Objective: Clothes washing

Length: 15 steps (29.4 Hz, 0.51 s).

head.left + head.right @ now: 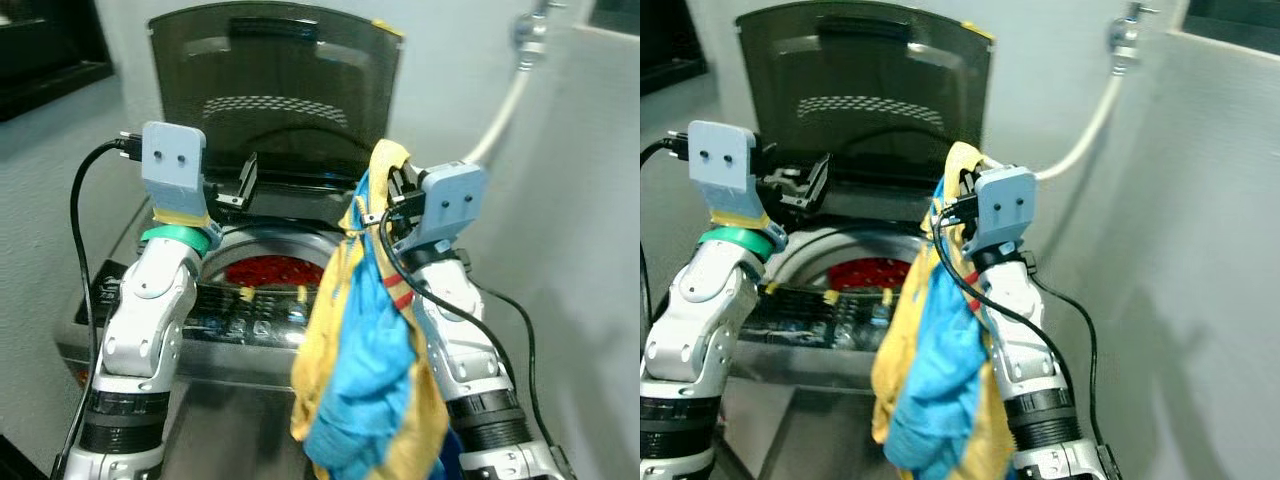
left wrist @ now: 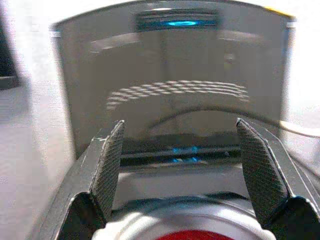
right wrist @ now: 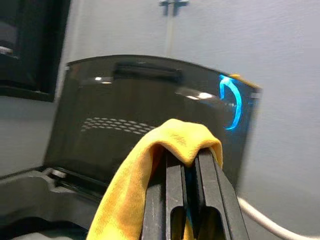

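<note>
While your right gripper (image 3: 192, 165) clenches its jaws on the yellow-and-blue garment (image 1: 365, 390) beside the open washer (image 1: 270, 260) | left gripper (image 2: 180, 150) jaws wide, empty | drum's red item (image 1: 272, 271) half hidden.

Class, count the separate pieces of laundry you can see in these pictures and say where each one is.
2. A yellow-and-blue cloth hangs from the right gripper, shut on it, in front of the open washing machine. Something red lies in the drum; more may be hidden beneath it.
</note>
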Tool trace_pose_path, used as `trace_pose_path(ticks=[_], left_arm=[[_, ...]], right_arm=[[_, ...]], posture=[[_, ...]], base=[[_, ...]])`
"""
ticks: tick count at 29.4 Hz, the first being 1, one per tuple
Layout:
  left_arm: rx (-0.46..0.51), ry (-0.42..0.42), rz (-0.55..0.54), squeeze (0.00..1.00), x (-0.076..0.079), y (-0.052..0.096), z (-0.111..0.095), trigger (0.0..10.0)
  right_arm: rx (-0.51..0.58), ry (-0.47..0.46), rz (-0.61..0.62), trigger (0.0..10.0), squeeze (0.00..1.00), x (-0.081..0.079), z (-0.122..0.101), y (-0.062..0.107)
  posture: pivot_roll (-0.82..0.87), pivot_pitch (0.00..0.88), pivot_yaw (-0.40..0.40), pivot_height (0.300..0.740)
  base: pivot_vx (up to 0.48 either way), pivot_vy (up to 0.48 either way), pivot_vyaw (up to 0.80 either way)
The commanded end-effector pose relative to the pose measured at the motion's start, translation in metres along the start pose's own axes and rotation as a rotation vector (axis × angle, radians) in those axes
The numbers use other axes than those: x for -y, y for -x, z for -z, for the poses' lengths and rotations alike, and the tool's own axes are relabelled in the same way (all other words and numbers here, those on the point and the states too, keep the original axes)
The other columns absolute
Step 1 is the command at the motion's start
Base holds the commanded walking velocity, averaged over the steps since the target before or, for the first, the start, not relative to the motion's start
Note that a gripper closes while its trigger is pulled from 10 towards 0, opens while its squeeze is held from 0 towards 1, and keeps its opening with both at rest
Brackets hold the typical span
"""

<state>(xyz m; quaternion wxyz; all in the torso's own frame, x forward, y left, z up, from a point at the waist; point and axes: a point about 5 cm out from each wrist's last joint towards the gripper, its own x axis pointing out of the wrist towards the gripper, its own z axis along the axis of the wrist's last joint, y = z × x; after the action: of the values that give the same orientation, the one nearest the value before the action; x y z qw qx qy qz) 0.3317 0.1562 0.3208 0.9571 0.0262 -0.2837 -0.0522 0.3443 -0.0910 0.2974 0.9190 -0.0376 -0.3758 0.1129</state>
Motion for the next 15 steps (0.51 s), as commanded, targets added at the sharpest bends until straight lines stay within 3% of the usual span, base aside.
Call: trace_pose_path(ticks=[1, 15], left_arm=[[-0.005, 0.000, 0.002, 0.00, 0.0015, -0.0004, 0.0018, 10.0], [-0.024, -0.002, 0.043, 0.00, 0.0086, 0.0008, 0.0051, 10.0]], right_arm=[[0.019, 0.003, 0.004, 10.0, 0.00, 0.0007, -0.0022, 0.0003], [0.012, 0.007, 0.019, 10.0, 0.00, 0.0040, -0.0004, 0.0023]], posture=[[0.02, 0.024, 0.038, 0.740], [0.02, 0.025, 0.041, 0.740]], base=[[0.311, 0.000, 0.00], [0.000, 0.000, 0.00]])
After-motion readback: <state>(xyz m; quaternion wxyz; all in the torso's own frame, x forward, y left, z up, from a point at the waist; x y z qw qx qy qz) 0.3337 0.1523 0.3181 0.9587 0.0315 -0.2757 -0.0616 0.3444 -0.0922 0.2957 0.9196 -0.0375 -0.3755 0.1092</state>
